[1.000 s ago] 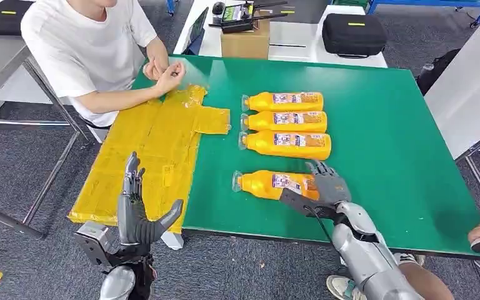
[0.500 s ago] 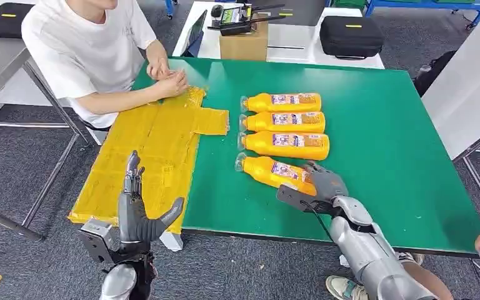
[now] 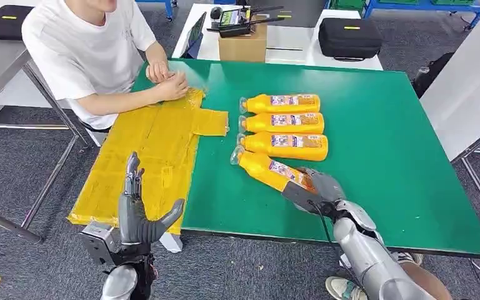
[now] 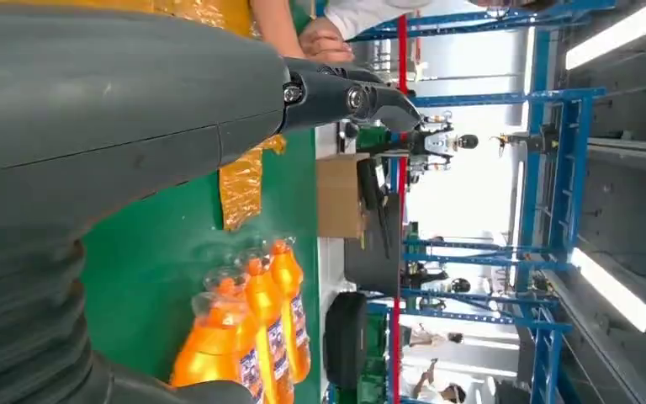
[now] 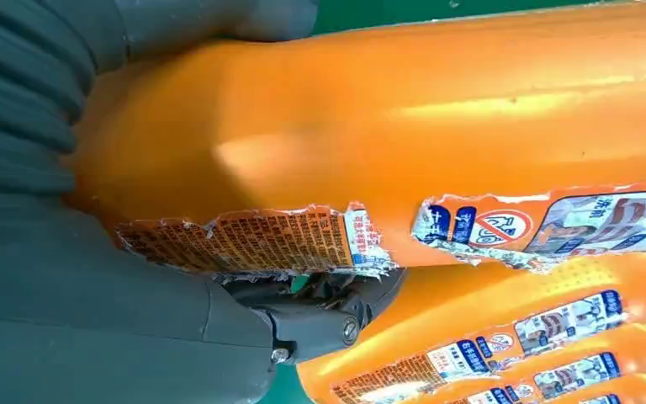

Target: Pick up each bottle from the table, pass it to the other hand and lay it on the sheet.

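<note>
The right hand [image 3: 315, 187] has its fingers [image 5: 320, 316] wrapped round the base of an orange plastic bottle [image 3: 269, 169], whose long axis slants cap-first toward the yellow sheet [image 3: 144, 156] on the green counter [image 3: 381, 125]. The left hand [image 3: 136, 209], fingers spread and holding nothing, waits beside that sheet.

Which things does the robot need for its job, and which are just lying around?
For the job:
- held bottle, gripped by the right hand
- three bottles in a row
- yellow sheet
- left hand, waiting with its fingers apart

Just lying around:
- cardboard box
- black cases
- person leaning on the table
</note>
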`<state>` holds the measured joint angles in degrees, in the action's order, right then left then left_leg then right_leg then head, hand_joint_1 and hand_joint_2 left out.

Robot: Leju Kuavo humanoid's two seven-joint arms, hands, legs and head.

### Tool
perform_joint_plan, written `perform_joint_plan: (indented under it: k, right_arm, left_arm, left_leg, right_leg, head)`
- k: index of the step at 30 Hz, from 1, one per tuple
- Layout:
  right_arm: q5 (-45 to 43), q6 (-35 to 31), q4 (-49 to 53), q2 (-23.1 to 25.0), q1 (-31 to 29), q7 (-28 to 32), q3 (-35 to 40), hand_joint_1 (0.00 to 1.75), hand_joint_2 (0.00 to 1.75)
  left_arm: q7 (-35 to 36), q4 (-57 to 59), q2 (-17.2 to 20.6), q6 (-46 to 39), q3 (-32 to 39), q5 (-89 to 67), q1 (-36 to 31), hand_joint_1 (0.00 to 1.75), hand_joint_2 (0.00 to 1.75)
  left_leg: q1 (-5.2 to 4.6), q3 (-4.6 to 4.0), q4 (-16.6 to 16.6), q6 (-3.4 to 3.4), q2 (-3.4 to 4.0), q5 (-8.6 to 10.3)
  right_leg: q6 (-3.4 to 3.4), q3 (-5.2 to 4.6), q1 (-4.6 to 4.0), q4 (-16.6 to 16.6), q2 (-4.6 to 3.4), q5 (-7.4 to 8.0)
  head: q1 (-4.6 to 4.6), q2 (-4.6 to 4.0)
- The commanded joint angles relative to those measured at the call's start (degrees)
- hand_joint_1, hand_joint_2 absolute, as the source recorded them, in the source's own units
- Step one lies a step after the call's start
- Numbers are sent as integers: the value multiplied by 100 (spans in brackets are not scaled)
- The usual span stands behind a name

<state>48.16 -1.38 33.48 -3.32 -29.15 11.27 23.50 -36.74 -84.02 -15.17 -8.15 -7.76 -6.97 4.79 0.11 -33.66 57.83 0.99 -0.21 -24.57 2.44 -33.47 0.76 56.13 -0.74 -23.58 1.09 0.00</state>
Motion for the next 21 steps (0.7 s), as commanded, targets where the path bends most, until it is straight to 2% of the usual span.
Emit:
perform_joint_plan:
  k: [1,5,8,13,21]
  right_arm:
    - [-2012,703,1939,151,2138,969,-816,175,175]
    - [-2742,282,4029,734,3148,909,-1036,175,175]
    - [-2750,-363,4873,983,3475,1138,-940,175,175]
    - [-2416,-988,5450,1125,3504,1807,-476,175,175]
    - [-2379,-1034,5474,1112,3517,1861,-400,175,175]
  left_arm:
    - [67,403,76,-215,-16,130,-21,0,175]
    - [394,123,2,-176,-137,264,264,0,175]
    - [639,89,121,133,-605,240,376,0,175]
    - [597,203,505,780,-1441,191,306,0,175]
    - [594,217,509,794,-1467,180,256,0,175]
  left_leg:
    - [14,16,-21,-14,-47,-1]
    - [10,21,-16,-9,-22,-17]
    - [7,10,0,-8,-16,-26]
    - [3,-68,5,-9,-12,-26]
    - [-3,-86,-4,-6,-12,-15]
  right_leg:
    - [-21,36,-16,-30,54,-12]
    - [-10,81,-12,-16,25,-12]
    - [-9,88,-7,7,20,-22]
    - [-12,12,-4,18,20,-24]
    - [-6,-3,5,6,17,-15]
  head:
    - [0,0]
    - [2,0]
    - [4,0]
    - [4,0]
    - [2,0]
